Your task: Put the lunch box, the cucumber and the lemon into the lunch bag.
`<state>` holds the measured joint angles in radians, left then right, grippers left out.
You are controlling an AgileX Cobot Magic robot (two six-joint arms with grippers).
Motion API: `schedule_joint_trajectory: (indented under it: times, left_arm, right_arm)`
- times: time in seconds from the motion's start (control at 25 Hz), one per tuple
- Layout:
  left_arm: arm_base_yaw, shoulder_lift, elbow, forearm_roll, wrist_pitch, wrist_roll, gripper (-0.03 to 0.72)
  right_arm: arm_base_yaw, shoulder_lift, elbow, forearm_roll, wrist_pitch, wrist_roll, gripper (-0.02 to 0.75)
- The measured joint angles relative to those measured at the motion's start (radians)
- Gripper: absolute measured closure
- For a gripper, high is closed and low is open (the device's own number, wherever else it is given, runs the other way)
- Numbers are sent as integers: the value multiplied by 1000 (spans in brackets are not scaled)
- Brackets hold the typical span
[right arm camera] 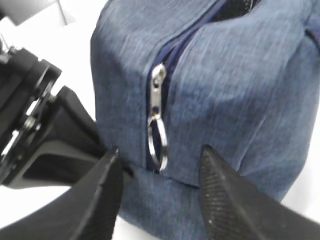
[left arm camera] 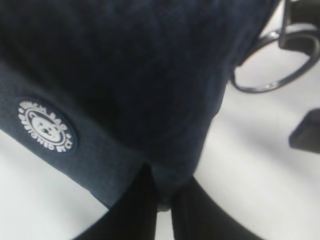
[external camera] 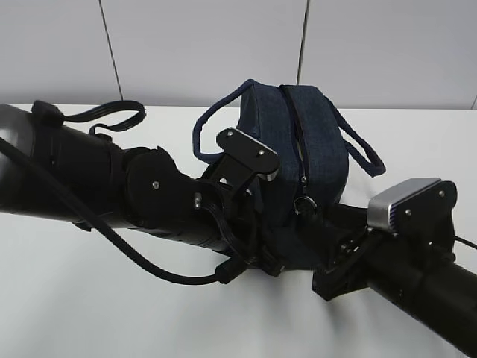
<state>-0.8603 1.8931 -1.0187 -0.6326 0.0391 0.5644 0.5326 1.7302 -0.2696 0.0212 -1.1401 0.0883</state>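
Note:
The navy lunch bag [external camera: 317,138] stands mid-table, its zipper running toward me. My left gripper [left arm camera: 165,197] is shut on the lunch bag [left arm camera: 150,75], pinching fabric at its lower near corner, beside the white emblem [left arm camera: 47,126]. My right gripper [right arm camera: 160,160] is open at the bag's near end [right arm camera: 240,90]. The silver ring pull [right arm camera: 157,140] hangs just above the gap between its fingers, and I cannot tell if they touch. In the exterior view the ring pull [external camera: 304,203] dangles at the bag's near end. The lunch box, the cucumber and the lemon are out of view.
Two loop handles [external camera: 212,123] [external camera: 365,153] flop to either side of the bag. A black strap [external camera: 119,112] sticks up from my left arm. Both arms crowd the near side of the bag. A dark cable hangs along my left arm, over the white table [left arm camera: 260,160].

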Motion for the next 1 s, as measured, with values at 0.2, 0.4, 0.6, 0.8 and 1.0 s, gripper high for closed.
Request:
schedule_joint_trajectory:
  times: [0.2, 0.4, 0.6, 0.8, 1.0]
  left_arm:
    - [0, 0, 0, 0, 0, 0, 678]
    - [0, 0, 0, 0, 0, 0, 678]
    - [0, 0, 0, -4, 0, 0, 678]
    - [0, 0, 0, -4, 0, 0, 678]
    - [0, 0, 0, -4, 0, 0, 678]
  right_arm:
    - [0, 0, -13, 10, -2, -2, 364]
    - [0, 0, -31, 12, -2, -3, 364]
    - [0, 0, -56, 5, -2, -3, 363]
    - [0, 0, -57, 5, -2, -3, 363]
    - [0, 0, -57, 5, -2, -3, 363]
